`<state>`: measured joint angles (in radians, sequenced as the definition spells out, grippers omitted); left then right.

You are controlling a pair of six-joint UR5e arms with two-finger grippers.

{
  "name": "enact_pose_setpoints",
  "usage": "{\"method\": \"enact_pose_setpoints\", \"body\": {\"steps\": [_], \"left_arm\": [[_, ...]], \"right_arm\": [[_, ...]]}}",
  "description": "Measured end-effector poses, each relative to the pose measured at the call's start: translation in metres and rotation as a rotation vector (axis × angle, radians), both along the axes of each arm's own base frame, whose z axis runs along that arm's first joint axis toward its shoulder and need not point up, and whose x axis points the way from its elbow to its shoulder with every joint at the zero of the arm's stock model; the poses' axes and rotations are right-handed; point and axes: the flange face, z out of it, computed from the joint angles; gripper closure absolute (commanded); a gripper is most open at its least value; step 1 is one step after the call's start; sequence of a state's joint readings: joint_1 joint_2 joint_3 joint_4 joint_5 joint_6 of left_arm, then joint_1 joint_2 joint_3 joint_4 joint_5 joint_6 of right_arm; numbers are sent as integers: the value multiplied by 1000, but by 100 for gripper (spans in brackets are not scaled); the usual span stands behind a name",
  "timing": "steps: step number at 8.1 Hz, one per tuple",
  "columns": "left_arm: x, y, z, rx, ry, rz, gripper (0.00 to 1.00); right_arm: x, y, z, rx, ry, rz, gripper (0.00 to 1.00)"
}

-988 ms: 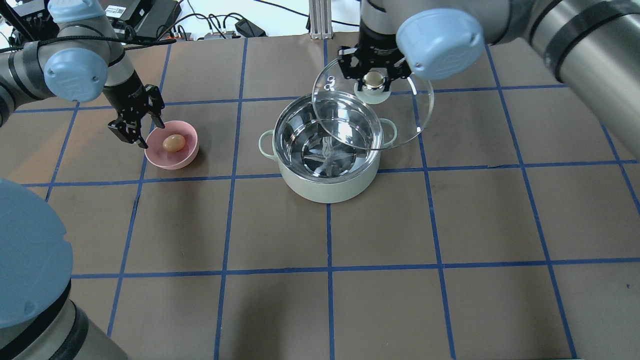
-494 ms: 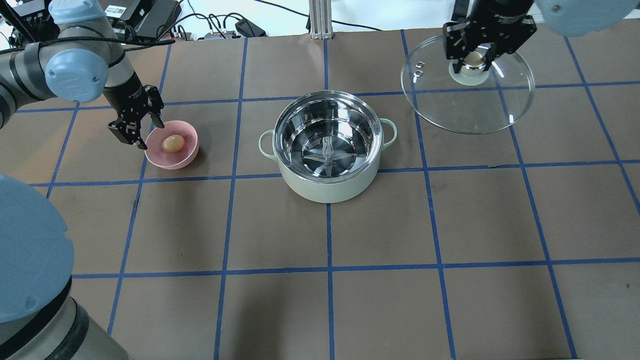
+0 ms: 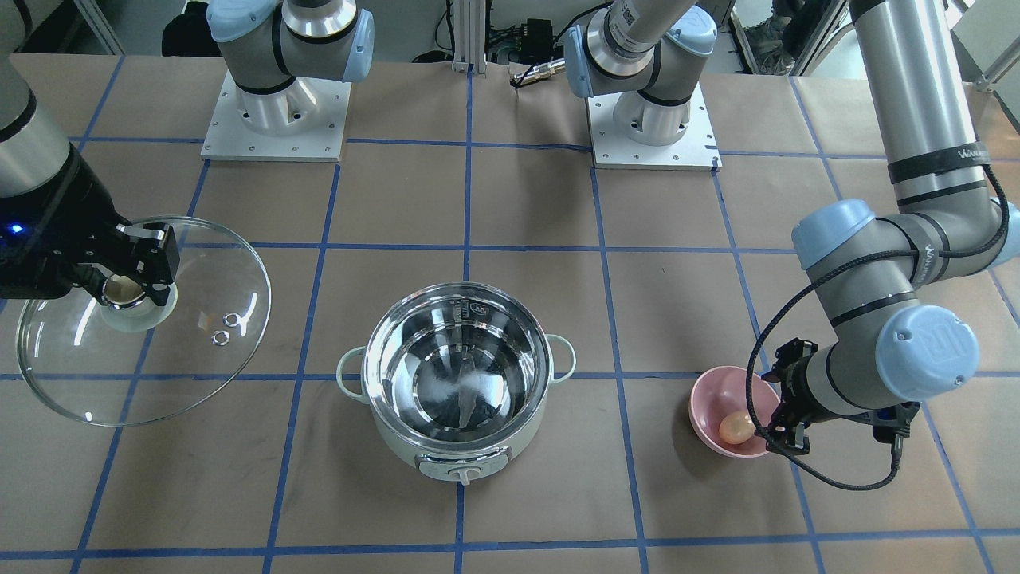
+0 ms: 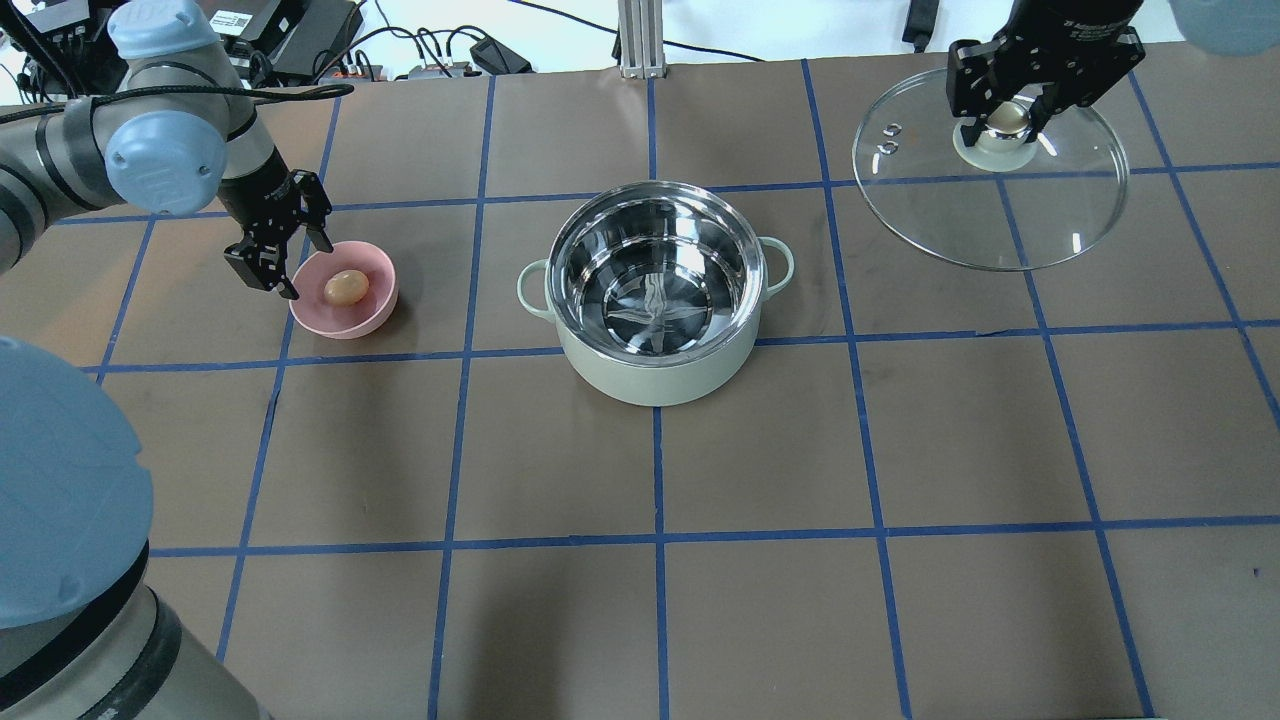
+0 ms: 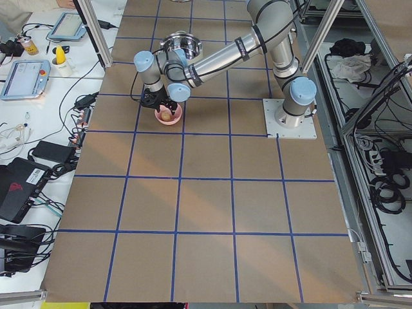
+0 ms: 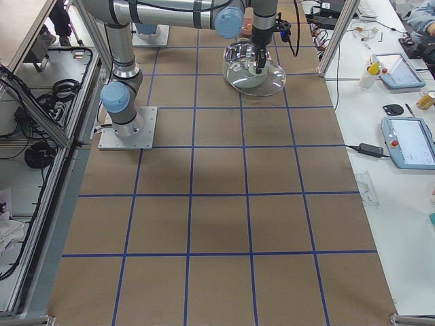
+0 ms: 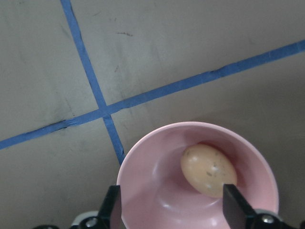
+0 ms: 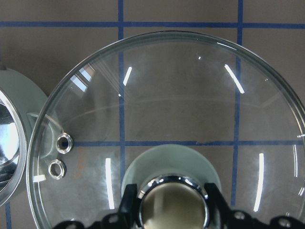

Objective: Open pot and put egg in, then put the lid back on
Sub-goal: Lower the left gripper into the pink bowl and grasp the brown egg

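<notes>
The mint-white pot stands open at the table's middle, its steel inside empty; it also shows in the front view. The tan egg lies in a pink bowl left of the pot. My left gripper is open and hangs at the bowl's left rim. In the left wrist view the egg lies between its fingers, untouched. My right gripper is shut on the knob of the glass lid and holds it above the table, far right of the pot. The lid fills the right wrist view.
Brown paper with blue tape lines covers the table. Cables and power boxes lie beyond the far edge. The arm bases stand on the robot's side.
My right gripper has carried the lid from above the pot's far right rim out to the far right, leaving the pot uncovered. My left gripper has stayed by the bowl.
</notes>
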<state>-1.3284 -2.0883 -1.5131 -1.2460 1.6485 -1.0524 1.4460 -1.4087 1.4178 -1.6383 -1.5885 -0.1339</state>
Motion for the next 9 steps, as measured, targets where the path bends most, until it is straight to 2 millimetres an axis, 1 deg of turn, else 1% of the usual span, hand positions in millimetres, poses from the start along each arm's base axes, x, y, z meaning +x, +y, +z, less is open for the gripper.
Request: {"method": "enact_pose_setpoints", "body": {"steps": [1,2,5,9], "left_arm": [[0,-2,-3,-12,0,15,23],[-1,-3,-5,-17,5,28,25],[-4,-2,-12,-17,24,46,25],[-5,-2,-22,-4,32,49,25]], "right_arm": [[0,1,-1,6,-2,0,80],[0,2,-2,10,-5,-1,80],[1,0,-6,15,-15,-1,81],[1,0,-5,16,-14,-1,81]]}}
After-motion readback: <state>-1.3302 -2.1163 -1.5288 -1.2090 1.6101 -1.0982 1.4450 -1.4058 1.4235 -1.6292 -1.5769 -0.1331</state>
